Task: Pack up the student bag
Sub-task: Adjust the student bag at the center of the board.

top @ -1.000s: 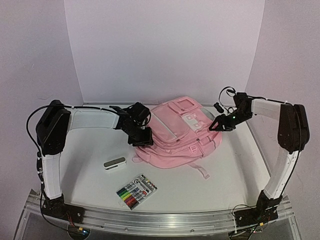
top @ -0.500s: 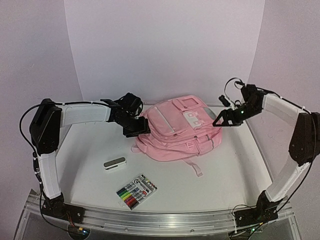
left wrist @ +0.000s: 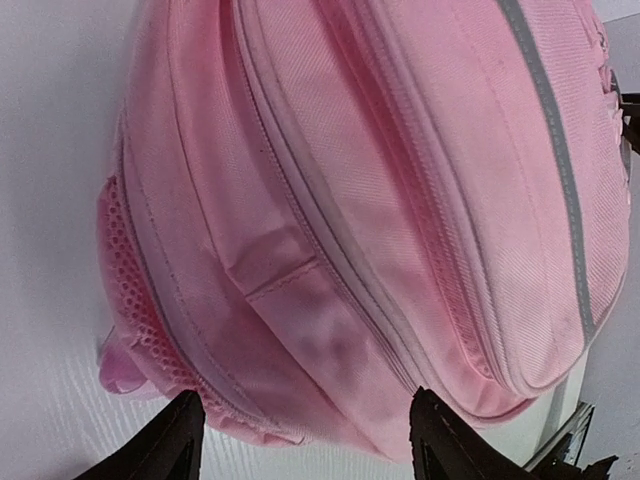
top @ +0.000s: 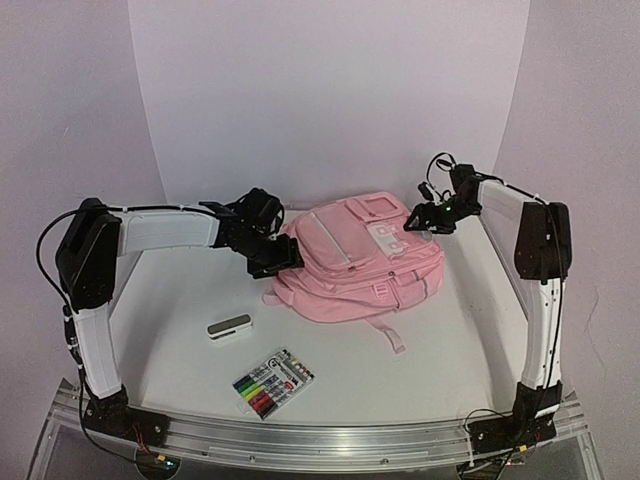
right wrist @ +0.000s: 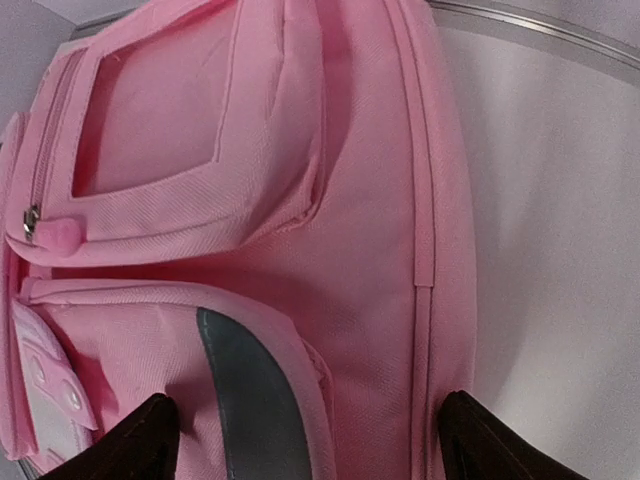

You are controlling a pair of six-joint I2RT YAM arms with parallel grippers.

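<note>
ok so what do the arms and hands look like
The left arm and right arm have white link covers with black joints. Thin black cables loop beside them. The left hand and right hand are black, each with two pointed fingers.

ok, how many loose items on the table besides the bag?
2: a small white block left of centre, and a marker pack just in front of it. Anything behind the student bag could be hidden.
</note>
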